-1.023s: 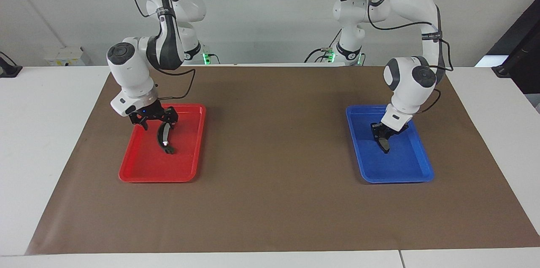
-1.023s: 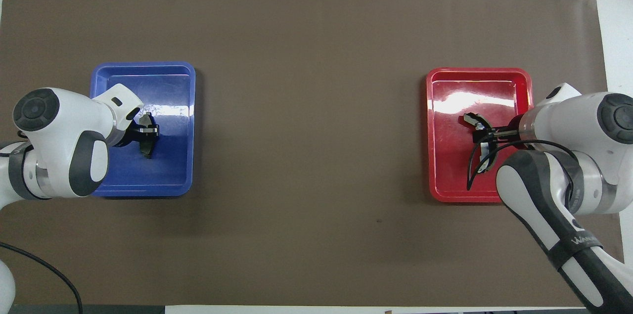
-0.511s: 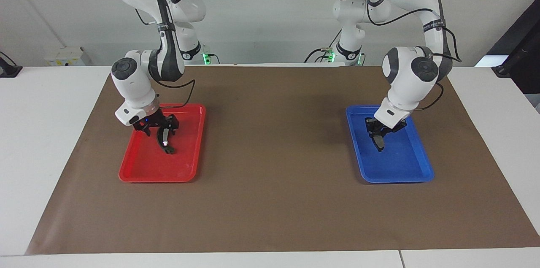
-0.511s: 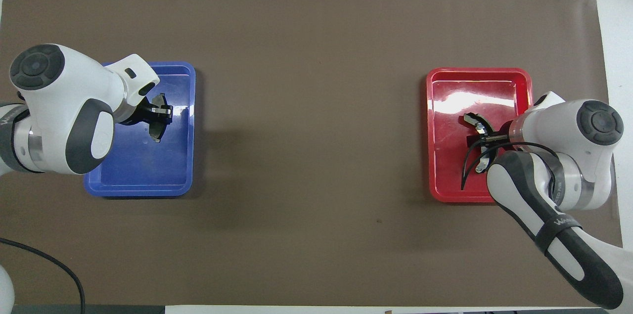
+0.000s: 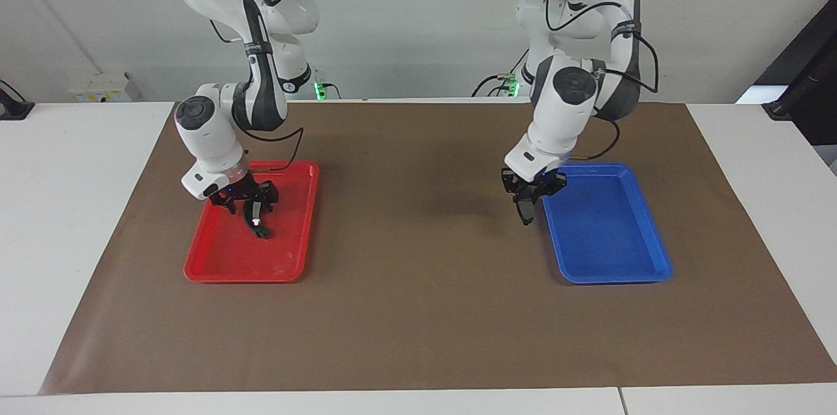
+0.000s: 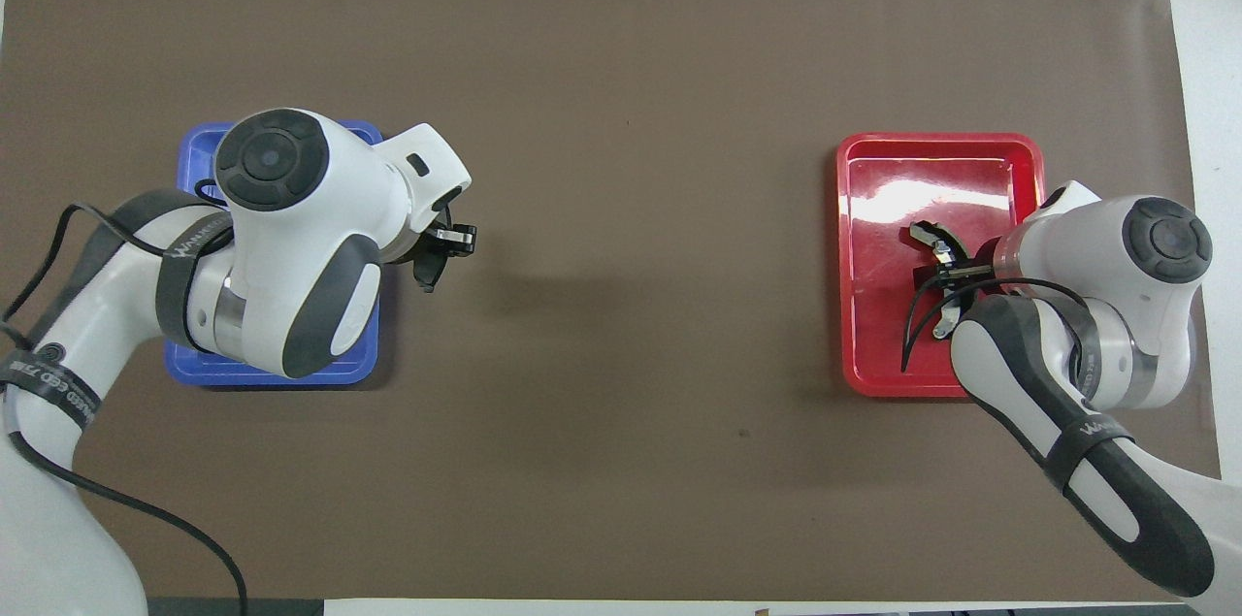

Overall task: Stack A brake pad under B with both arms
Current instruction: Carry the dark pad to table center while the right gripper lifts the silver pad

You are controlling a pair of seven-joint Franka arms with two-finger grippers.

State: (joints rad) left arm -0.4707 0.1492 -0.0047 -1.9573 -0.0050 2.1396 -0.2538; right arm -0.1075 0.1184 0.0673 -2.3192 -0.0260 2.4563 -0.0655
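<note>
Your left jaws (image 5: pixel 527 206) are clenched on the small, flat dark grey brake pad A (image 5: pixel 526 212), which hangs down from between their tips. They are up in the air over the brown paper mat (image 5: pixel 418 310), just off the edge of the blue plastic tray (image 5: pixel 614 271) that faces the middle of the desk (image 5: pixel 65 238). In the overhead view the same jaws (image 6: pixel 441 252) show past the white wrist, with the dark pad (image 6: pixel 425 275) just below them, clear of the blue tray's rim (image 6: pixel 281 373).

Your right jaws (image 5: pixel 252 202) are down inside the red plastic tray (image 5: pixel 242 271) at the right arm's end of the desk. They straddle the long, narrow crescent-shaped dark brake piece B (image 5: pixel 255 219), with one finger on each side of it near its middle. The fingers do not press on it yet but stand off it. The crescent's lower end, with its whitish spot, reaches out past the jaws toward the edge of the tray farther from the robots. In the overhead view the right jaws (image 6: pixel 956 272) sit across the middle of the crescent (image 6: pixel 933 240), whose pale metal strip shows on both sides of them, and the piece lies within the red tray (image 6: pixel 936 150).

The two trays lie well apart on the mat.
</note>
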